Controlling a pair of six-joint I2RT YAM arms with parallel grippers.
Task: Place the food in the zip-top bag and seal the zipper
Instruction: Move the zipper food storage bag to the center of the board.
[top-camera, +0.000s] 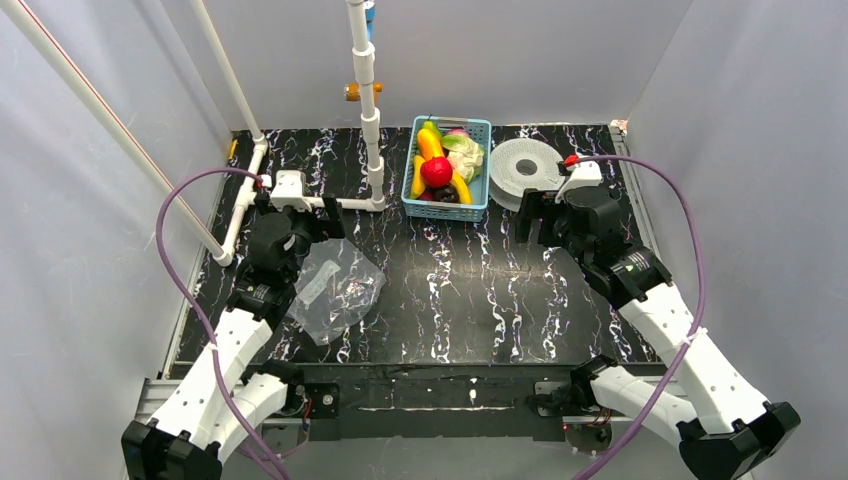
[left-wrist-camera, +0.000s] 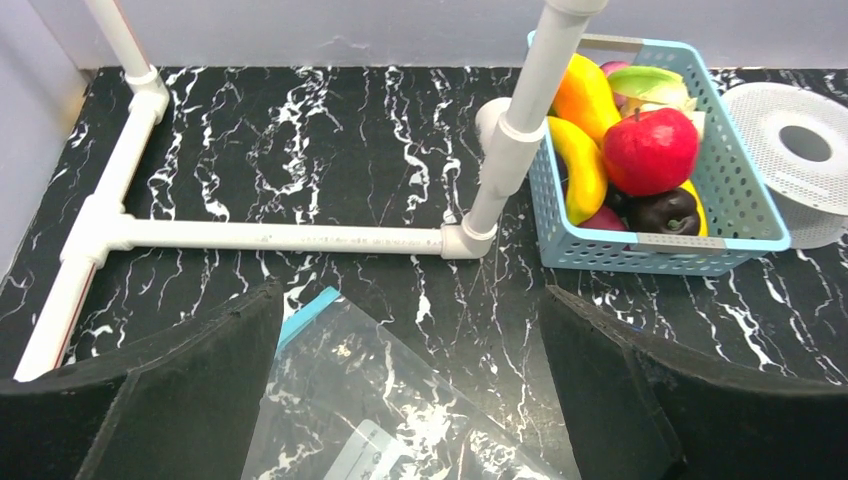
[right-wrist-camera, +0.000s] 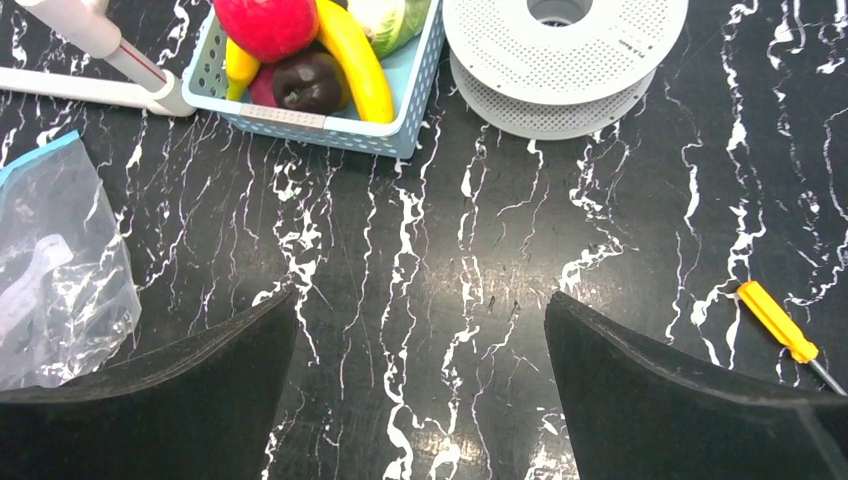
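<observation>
The clear zip-top bag (top-camera: 335, 290) lies crumpled and flat on the black marbled table at the left. Its pale-blue zipper (left-wrist-camera: 305, 312) shows at the bag's far corner. My left gripper (top-camera: 315, 222) is open and empty high above the bag's far end (left-wrist-camera: 380, 400). The food sits in a light-blue basket (top-camera: 447, 208) at the back: red apple (top-camera: 436, 172), yellow banana (left-wrist-camera: 583, 165), cauliflower (top-camera: 468, 155), dark eggplant (left-wrist-camera: 665, 212). My right gripper (top-camera: 535, 215) is open and empty over bare table, in front of the white spool.
A white perforated spool (top-camera: 527, 170) stands right of the basket. A white pipe frame (left-wrist-camera: 290, 237) runs along the back left, with an upright post (top-camera: 370, 120) beside the basket. A yellow-handled screwdriver (right-wrist-camera: 780, 322) lies at the right. White walls enclose the table.
</observation>
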